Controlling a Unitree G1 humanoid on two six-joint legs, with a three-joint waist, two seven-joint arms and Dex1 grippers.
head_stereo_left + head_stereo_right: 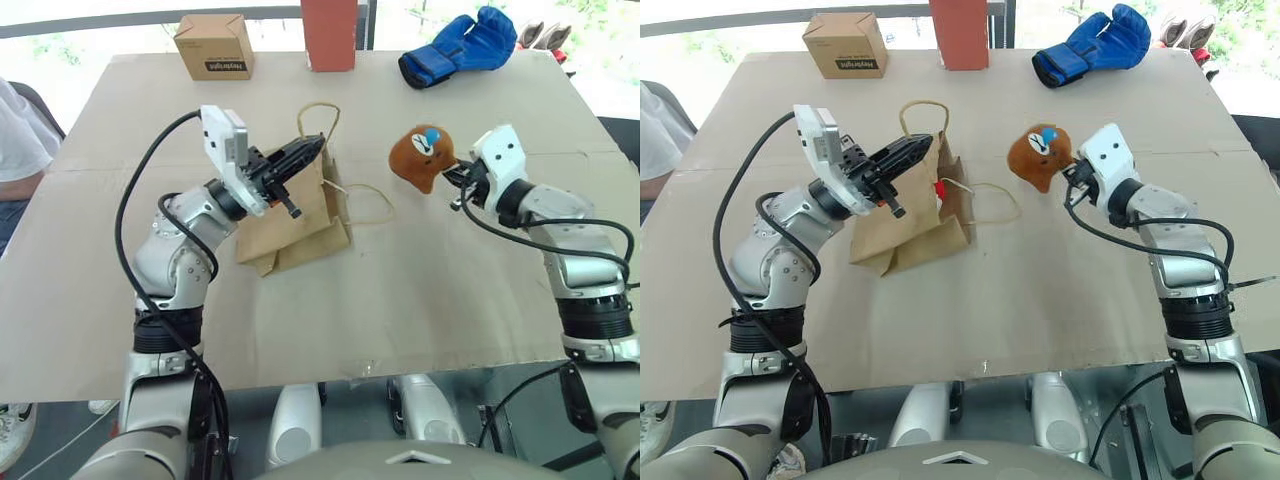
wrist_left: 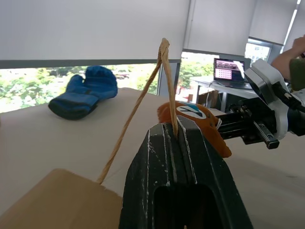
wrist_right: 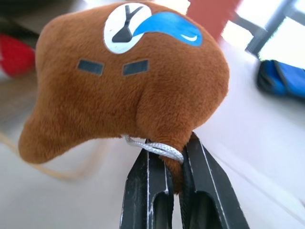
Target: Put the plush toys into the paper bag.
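Right wrist view: right gripper [image 3: 174, 167] pinches brown plush toy [image 3: 128, 81]; left gripper [image 2: 177, 131] pinches bag handle [image 2: 143, 100].

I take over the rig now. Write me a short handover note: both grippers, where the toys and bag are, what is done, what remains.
Left gripper: shut on one handle of the paper bag, holding it up.
Right gripper: shut on the brown plush toy, held above the table to the right of the bag.
Something red shows at the bag mouth; it may be the white chicken toy, I cannot confirm.
Left: put the brown toy into the bag.
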